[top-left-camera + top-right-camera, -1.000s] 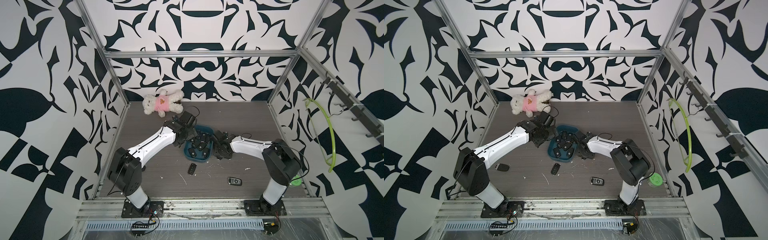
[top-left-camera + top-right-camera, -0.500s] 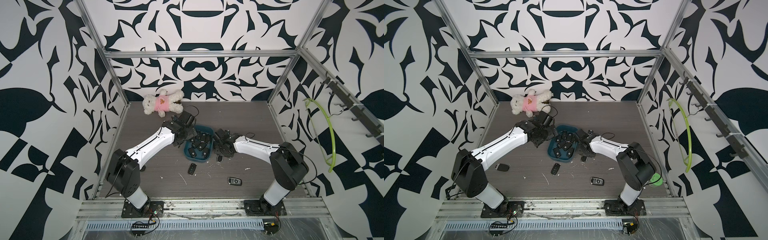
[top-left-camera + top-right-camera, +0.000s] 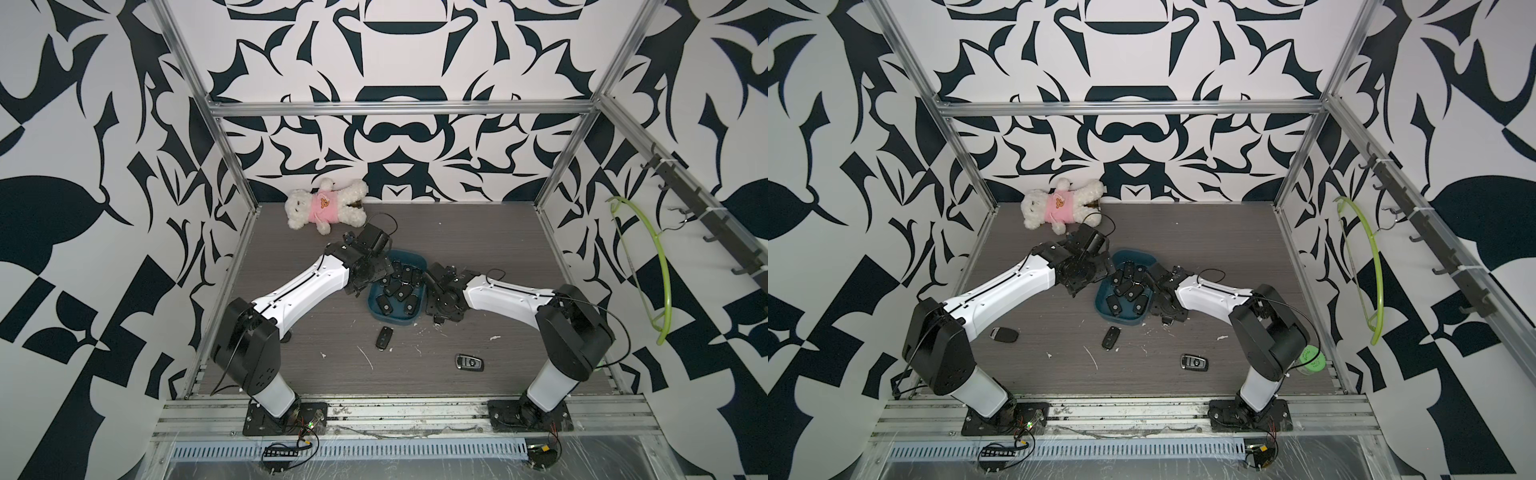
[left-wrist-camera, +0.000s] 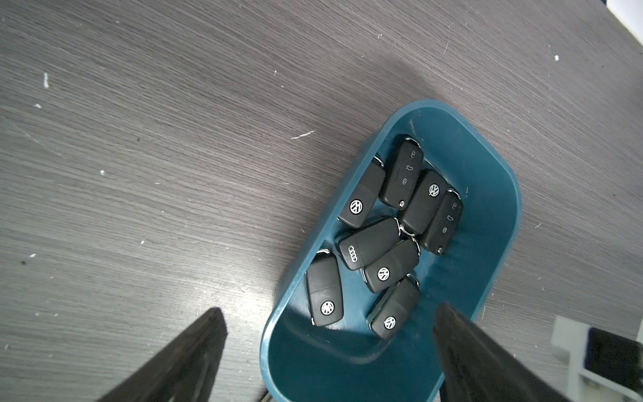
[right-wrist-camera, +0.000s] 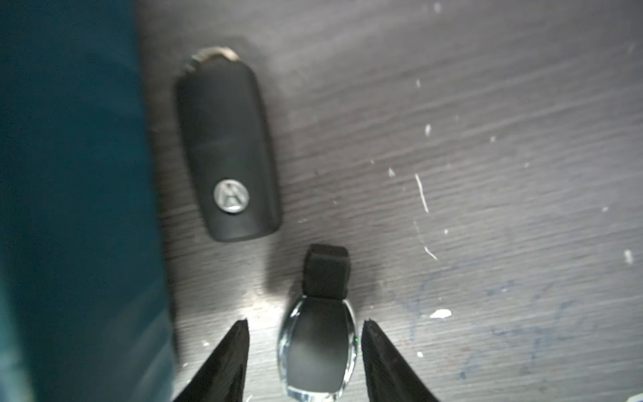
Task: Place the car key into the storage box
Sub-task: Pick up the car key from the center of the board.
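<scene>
My right fingers [image 5: 226,365] are apart, one each side of the chrome-rimmed car key [image 5: 318,348], with a gap on both sides and no grip. The car key lies flat on the worktop [image 5: 487,174], outside the storage box [image 5: 69,209] and near its wall. A VW key [image 5: 228,146] lies just beside the box too. My left fingers [image 4: 181,362] are spread wide over one end of the box. Several black keys [image 4: 368,243] lie inside.
</scene>
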You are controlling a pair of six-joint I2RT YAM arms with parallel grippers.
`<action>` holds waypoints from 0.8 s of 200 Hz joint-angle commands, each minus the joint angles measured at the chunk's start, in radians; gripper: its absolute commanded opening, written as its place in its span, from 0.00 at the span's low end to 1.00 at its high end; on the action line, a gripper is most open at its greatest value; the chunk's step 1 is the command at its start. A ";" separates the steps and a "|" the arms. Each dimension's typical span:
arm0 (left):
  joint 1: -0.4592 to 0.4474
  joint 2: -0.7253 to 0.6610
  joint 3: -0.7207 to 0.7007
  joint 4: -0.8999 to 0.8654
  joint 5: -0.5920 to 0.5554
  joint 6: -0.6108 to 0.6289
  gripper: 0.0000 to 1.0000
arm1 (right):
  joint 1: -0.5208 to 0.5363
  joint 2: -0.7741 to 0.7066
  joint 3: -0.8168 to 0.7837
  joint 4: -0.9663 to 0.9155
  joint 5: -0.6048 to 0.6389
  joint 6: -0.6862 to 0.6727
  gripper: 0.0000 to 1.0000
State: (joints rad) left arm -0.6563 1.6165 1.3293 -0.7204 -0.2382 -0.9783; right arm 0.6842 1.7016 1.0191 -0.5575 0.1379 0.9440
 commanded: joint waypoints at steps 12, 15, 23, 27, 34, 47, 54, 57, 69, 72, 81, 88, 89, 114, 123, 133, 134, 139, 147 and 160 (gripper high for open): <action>0.005 -0.035 -0.020 -0.007 0.001 0.009 0.99 | 0.000 0.004 -0.007 -0.019 0.000 0.040 0.55; 0.006 -0.035 -0.020 -0.007 0.002 0.009 0.99 | 0.000 0.007 -0.007 -0.021 0.000 0.041 0.55; 0.005 -0.034 -0.020 -0.007 0.004 0.009 0.99 | 0.000 0.014 -0.007 -0.024 -0.001 0.046 0.55; 0.006 -0.034 -0.020 -0.007 0.005 0.009 0.99 | 0.000 0.018 -0.008 -0.026 -0.002 0.049 0.55; 0.006 -0.036 -0.021 -0.008 0.006 0.009 0.99 | 0.000 0.022 -0.008 -0.028 -0.004 0.052 0.55; 0.005 -0.037 -0.021 -0.009 0.004 0.009 0.99 | 0.000 0.026 -0.014 -0.023 -0.009 0.053 0.55; 0.005 -0.039 -0.020 -0.011 0.003 0.009 0.99 | 0.000 0.027 -0.016 -0.020 -0.013 0.056 0.55; 0.006 -0.039 -0.021 -0.010 0.003 0.009 0.99 | 0.000 0.029 -0.018 -0.019 -0.015 0.055 0.55; 0.006 -0.042 -0.025 -0.010 0.002 0.008 0.99 | 0.000 0.035 -0.016 -0.017 -0.020 0.056 0.53; 0.006 -0.043 -0.024 -0.011 0.003 0.009 0.99 | 0.000 0.036 -0.016 -0.015 -0.021 0.056 0.52; 0.006 -0.045 -0.025 -0.011 0.003 0.009 0.99 | 0.001 0.039 -0.016 -0.012 -0.023 0.055 0.50; 0.006 -0.046 -0.026 -0.011 0.005 0.007 0.99 | 0.001 0.043 -0.016 -0.010 -0.023 0.054 0.49; 0.006 -0.046 -0.026 -0.010 0.004 0.008 0.99 | 0.000 0.043 -0.016 -0.010 -0.023 0.054 0.48; 0.005 -0.053 -0.025 -0.013 0.004 0.009 0.99 | 0.000 0.038 -0.011 -0.013 -0.021 0.055 0.38; 0.006 -0.055 -0.027 -0.014 0.003 0.009 0.99 | 0.000 0.027 -0.009 -0.018 -0.018 0.052 0.36; 0.006 -0.060 -0.028 -0.014 0.001 0.010 0.99 | 0.000 0.010 0.000 -0.032 -0.007 0.046 0.36; 0.006 -0.060 -0.028 -0.013 0.000 0.010 0.99 | 0.000 0.009 0.000 -0.033 -0.006 0.046 0.36; 0.006 -0.061 -0.028 -0.013 0.000 0.012 0.99 | 0.000 0.000 0.008 -0.044 0.004 0.040 0.36; 0.006 -0.065 -0.030 -0.011 -0.001 0.013 0.99 | 0.000 -0.015 0.025 -0.063 0.021 0.028 0.36; 0.006 -0.069 -0.030 -0.009 -0.003 0.019 0.99 | 0.000 -0.040 0.060 -0.097 0.038 0.003 0.36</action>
State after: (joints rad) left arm -0.6548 1.5795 1.3178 -0.7216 -0.2386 -0.9749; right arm 0.6827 1.7267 1.0145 -0.5793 0.1326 0.9848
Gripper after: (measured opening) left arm 0.992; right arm 0.392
